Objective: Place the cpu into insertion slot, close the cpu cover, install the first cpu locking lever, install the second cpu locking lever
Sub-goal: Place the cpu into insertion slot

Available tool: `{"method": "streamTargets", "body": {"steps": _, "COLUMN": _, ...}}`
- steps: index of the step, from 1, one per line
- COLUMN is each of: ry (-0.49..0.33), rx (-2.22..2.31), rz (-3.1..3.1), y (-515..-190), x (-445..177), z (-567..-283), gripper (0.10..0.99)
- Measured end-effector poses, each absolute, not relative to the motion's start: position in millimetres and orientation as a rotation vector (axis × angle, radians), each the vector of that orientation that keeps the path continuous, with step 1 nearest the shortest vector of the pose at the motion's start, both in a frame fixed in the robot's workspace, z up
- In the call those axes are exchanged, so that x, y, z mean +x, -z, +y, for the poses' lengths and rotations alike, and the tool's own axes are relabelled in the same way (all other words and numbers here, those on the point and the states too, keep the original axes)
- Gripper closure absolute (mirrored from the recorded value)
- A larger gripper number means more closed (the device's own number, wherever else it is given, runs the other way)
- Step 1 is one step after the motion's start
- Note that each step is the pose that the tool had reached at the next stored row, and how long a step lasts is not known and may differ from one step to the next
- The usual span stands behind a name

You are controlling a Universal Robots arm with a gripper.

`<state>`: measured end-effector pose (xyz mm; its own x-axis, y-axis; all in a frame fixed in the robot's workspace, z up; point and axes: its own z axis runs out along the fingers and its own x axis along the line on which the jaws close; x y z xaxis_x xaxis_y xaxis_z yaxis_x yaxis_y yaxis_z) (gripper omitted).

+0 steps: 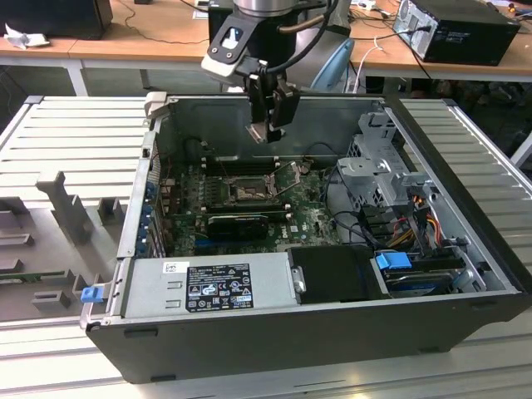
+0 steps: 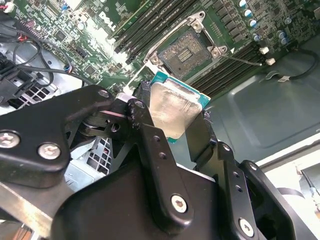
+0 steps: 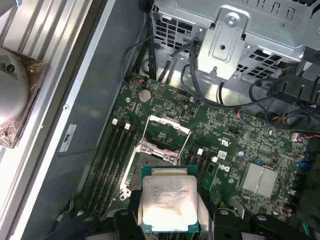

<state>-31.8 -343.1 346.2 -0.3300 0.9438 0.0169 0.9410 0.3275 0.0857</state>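
Gripper (image 1: pixel 268 131): clamped on the cpu (image 3: pixel 168 202) by two opposite edges.
Cpu: held in the air above the slot (image 2: pixel 189 50), not touching it.
Slot: bare, on the green board (image 1: pixel 312 218); cover (image 3: pixel 169 125) raised.
Surface: open case (image 1: pixel 332 332) on its side on a ribbed grey table (image 1: pixel 75 133).
Room: wooden desk (image 1: pixel 150 37) behind, with cables (image 1: pixel 374 46) and a black box (image 1: pixel 465 29).

A robotics lab: opened computer case (image 1: pixel 332 337) on slatted metal bench (image 1: pixel 75 133), cabled desks (image 1: pixel 158 43) behind.
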Motion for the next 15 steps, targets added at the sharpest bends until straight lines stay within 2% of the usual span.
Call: {"method": "streamTargets", "body": {"steps": 15, "ry": -0.110, "rx": 2.122, "rz": 2.256, "y": -335, "x": -32, "z": -343, "gripper": 0.557}}
